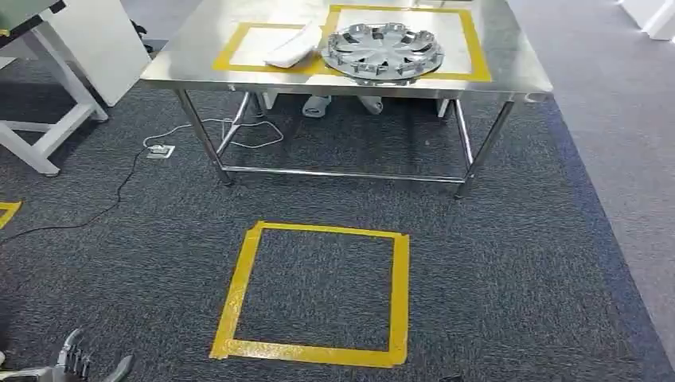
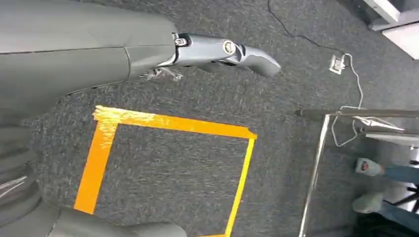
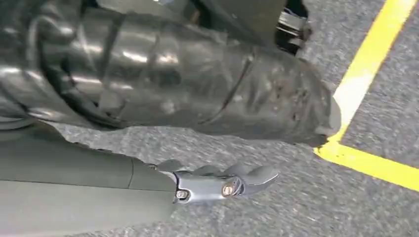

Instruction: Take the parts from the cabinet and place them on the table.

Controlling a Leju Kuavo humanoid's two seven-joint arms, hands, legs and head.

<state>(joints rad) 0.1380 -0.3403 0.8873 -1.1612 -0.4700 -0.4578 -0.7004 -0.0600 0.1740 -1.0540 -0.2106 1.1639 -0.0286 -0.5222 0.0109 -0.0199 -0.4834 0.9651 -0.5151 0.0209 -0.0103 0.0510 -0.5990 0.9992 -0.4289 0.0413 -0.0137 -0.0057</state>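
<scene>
- Standing back from the steel surface (image 1: pixel 509 76), I count two parts on it: one silver wheel cover (image 1: pixel 382 52) inside the larger taped outline, and one white part (image 1: pixel 294 46) touching that cover's left side.
- I judge those two delivered; the cabinet is out of sight, so I can't say what remains.
- My left robot hand (image 1: pixel 76 358) hangs empty, fingers spread, well short of the surface.
- My right robot hand (image 3: pixel 222 182) holds nothing; fingers loosely apart.
- One yellow floor square (image 1: pixel 314 294) lies before the surface.
</scene>
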